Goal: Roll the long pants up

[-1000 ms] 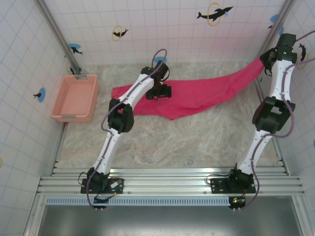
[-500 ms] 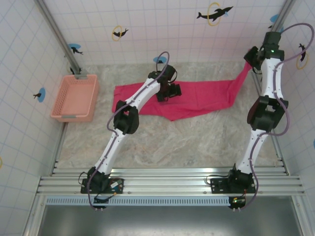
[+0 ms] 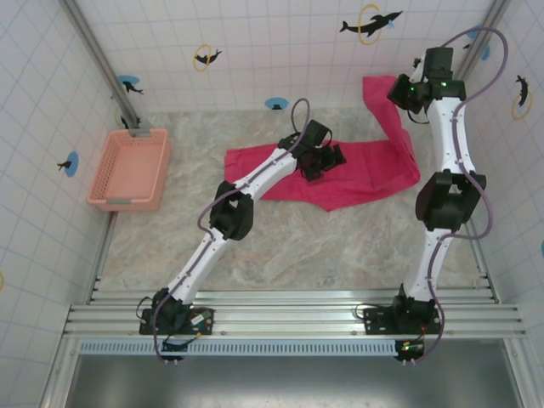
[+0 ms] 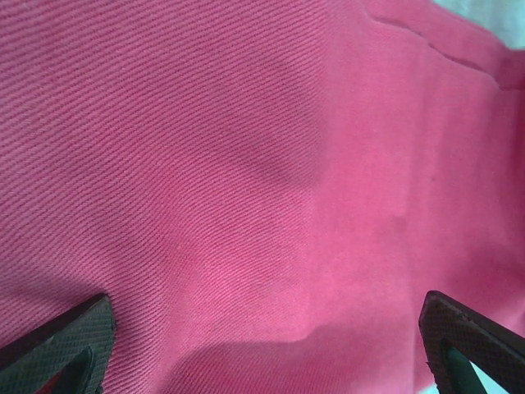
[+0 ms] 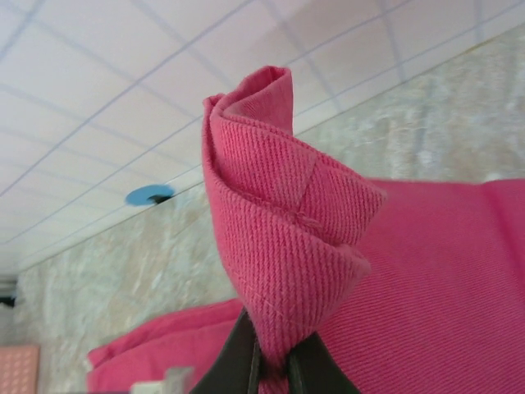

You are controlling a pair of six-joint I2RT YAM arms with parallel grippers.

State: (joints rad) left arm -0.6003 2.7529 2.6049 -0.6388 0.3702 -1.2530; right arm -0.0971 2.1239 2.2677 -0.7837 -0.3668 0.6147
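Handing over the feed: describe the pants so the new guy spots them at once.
On the marbled table, look across its far half. The long pants lie there, one end held up in the right gripper: bright pink-red soft cloth, unlike the paler rigid basket at the left wall.

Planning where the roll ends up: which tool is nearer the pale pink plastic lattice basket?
Left. The left tool hovers open over the bright pink-red fabric pants mid-table, right of the basket; the right tool grips a pant end at the far right.
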